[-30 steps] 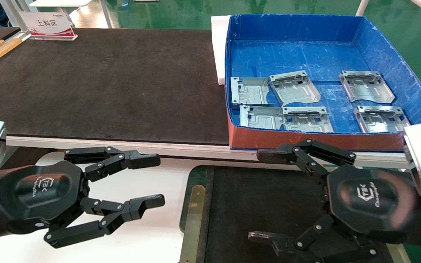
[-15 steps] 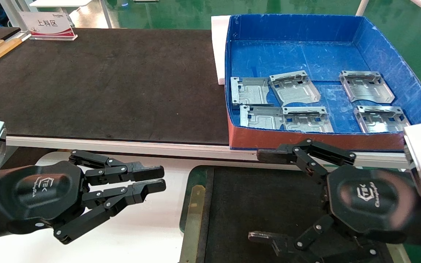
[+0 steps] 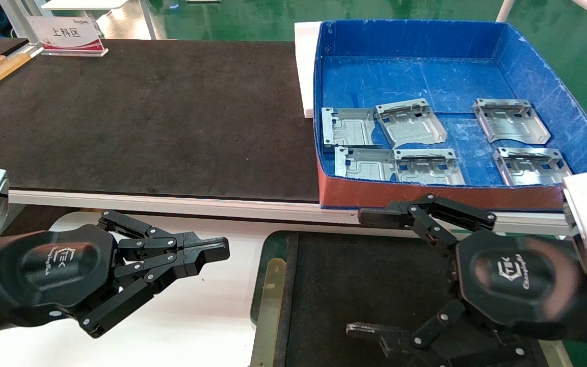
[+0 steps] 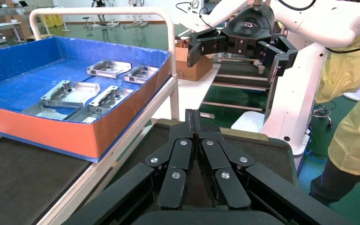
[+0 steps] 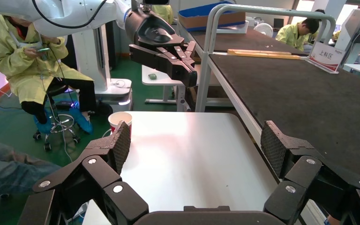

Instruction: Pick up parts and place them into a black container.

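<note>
**Six parts lying in the blue box, both grippers low and empty**

The parts (image 3: 409, 122) are sitting on the floor of the blue box (image 3: 528, 66) at the far right, four clustered at its left side and two lying apart at its right. The black container (image 3: 273, 285) is resting near the robot, below the box, with its black floor bare where it is showing. The right gripper (image 3: 370, 275) is hovering over that container, its fingers spread wide and holding nothing. The left gripper (image 3: 217, 250) is hanging over the white tabletop (image 3: 212, 326) to the left of the container, fingers pressed together on nothing.

The left wrist view is confirming those fingers (image 4: 193, 123) meeting, and is catching the box's red front from the side. The right wrist view is showing a paper cup (image 5: 121, 120) at the tabletop's edge and seated people in yellow coats (image 5: 33, 61), both unseen from the head.
</note>
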You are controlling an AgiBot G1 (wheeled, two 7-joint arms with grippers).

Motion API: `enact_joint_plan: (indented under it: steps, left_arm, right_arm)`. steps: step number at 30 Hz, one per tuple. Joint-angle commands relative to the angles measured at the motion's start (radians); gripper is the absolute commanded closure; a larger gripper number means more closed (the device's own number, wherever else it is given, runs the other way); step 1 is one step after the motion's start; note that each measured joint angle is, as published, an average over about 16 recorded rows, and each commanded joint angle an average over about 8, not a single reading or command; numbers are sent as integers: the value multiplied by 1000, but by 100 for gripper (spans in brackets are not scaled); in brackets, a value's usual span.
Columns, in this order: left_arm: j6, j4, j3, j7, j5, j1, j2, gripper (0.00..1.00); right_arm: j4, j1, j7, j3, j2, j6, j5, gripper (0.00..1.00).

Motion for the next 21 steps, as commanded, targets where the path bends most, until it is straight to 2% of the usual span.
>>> enact_joint_plan:
  steps: [1, 3, 4, 13, 21]
  left_arm:
    - [0, 0, 0, 0, 0, 0, 0, 32]
    - [0, 0, 0, 0, 0, 0, 0, 7]
    - [0, 0, 0, 0, 0, 0, 0, 0]
    - [0, 0, 0, 0, 0, 0, 0, 0]
    - [0, 0, 0, 0, 0, 0, 0, 0]
  right_arm:
    - [0, -1, 0, 0, 1, 0, 1, 0]
    - [1, 2, 0, 0, 0, 0, -1, 0]
    - [2, 5, 2, -1, -1, 0, -2, 0]
    - [-23, 95, 37, -11, -26, 41, -41, 0]
    - [-167, 201, 35, -29, -62, 118, -134, 0]
